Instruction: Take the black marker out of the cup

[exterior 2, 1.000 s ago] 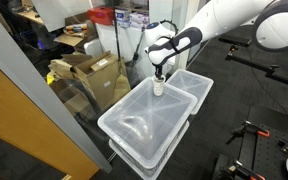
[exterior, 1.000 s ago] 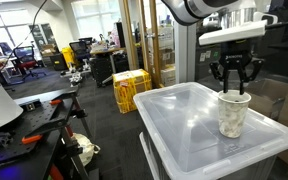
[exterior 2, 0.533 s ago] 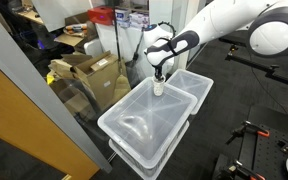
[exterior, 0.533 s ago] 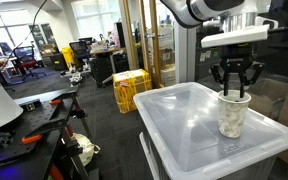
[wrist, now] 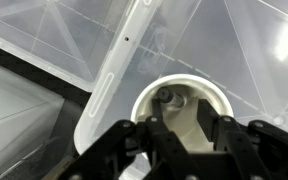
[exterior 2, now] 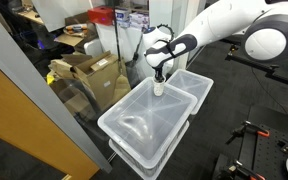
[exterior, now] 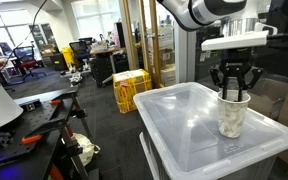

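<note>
Claw hangs straight down over the cup, fingers part open, tips just inside the rolled rim and gripping nothing. In the wrist view the claw frames the cup's mouth, and there's the black marker: just a dark round end showing, inside the cup and leaning towards one side of the wall, not centred between the fingers. In both exterior views the marker itself is hidden by the cup.

Now the tricky part, I'd say. That cup looks light, and it stands alone on the slick translucent bin lid. If a fingertip pushes against the rim from inside, the cup could tip or skate away. And with the marker hugging the wall, a squeeze might pinch paper along with it and lift the whole cup.
</note>
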`<state>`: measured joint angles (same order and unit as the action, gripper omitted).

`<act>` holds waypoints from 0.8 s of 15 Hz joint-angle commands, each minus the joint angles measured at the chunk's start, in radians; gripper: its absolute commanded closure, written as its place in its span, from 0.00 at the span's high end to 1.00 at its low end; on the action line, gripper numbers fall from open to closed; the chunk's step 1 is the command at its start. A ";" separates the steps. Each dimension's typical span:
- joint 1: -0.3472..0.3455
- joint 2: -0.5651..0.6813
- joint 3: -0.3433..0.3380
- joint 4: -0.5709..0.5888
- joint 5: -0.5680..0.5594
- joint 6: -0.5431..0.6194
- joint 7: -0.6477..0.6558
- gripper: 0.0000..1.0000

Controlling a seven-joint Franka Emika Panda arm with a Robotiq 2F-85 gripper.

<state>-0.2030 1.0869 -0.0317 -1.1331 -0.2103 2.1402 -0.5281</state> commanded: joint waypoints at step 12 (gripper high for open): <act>-0.003 0.081 0.003 0.142 0.006 -0.117 -0.027 0.40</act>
<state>-0.2031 1.1405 -0.0317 -1.0545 -0.2103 2.0799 -0.5282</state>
